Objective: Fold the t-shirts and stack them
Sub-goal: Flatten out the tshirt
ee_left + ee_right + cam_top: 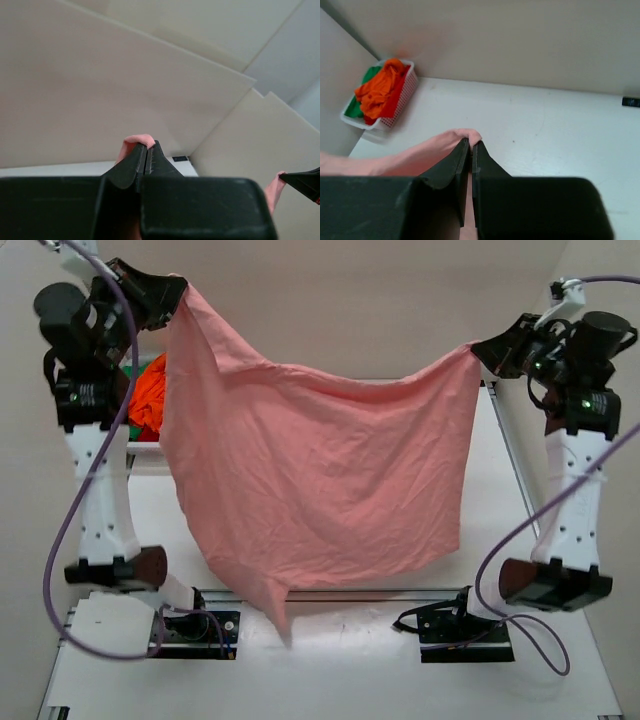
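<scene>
The salmon-pink t-shirt point(320, 470) hangs spread in the air between both arms, its lower tip reaching down near the arm bases. My left gripper point(178, 290) is shut on its upper left corner; pink cloth point(136, 141) sticks out past the closed fingertips. My right gripper point(478, 352) is shut on the upper right corner; pink cloth point(465, 135) bulges over its tips. Orange point(379, 92), red point(395, 100) and green point(354, 107) shirts lie bunched in a white basket point(405, 87) at the table's far left.
The white table point(350, 660) lies under the hanging shirt. The orange pile point(148, 390) shows behind the left arm. The enclosure's walls stand close behind and beside. The arm bases point(200, 625) sit at the near edge.
</scene>
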Robot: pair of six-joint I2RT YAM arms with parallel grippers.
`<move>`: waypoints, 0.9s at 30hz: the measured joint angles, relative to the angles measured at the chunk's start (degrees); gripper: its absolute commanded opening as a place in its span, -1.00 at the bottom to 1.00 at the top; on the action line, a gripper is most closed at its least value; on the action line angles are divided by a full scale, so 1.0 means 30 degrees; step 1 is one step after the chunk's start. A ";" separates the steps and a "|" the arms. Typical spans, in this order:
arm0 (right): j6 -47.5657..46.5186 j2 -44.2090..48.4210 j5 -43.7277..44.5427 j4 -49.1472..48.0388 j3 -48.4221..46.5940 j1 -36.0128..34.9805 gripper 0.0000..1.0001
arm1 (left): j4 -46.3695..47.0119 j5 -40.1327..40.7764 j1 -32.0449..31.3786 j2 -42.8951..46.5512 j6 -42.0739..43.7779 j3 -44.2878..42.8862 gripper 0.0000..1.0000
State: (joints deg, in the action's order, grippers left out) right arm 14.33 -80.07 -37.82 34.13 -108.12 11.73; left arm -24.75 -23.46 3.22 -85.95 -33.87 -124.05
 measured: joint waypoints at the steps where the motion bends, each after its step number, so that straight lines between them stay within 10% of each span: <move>1: -0.0087 -0.0707 0.0131 0.0044 -0.0029 -0.0073 -1.00 | 0.0044 -0.0204 0.0204 -0.0925 -0.0109 -0.0364 -0.94; 9: -0.0342 -0.5093 0.0590 0.0568 -0.4095 -0.0488 -1.00 | 0.0474 -0.1450 0.1020 -0.4998 -0.1180 -0.2419 -0.94; 18: 0.0321 -0.4255 -0.0335 -0.0874 -0.4925 0.1348 -1.00 | 0.1472 -0.1974 0.1341 -0.3242 -0.1843 -0.2601 -0.95; 27: -0.0117 -0.0393 -0.0517 -0.2353 0.4991 0.2157 -1.00 | 0.2732 -0.1304 -0.0976 0.5792 -0.0393 1.0695 -0.94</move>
State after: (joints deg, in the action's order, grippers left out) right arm 13.98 -81.25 -39.38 27.07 -93.14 18.20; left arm -16.56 -27.38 0.30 -68.58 -35.05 -91.96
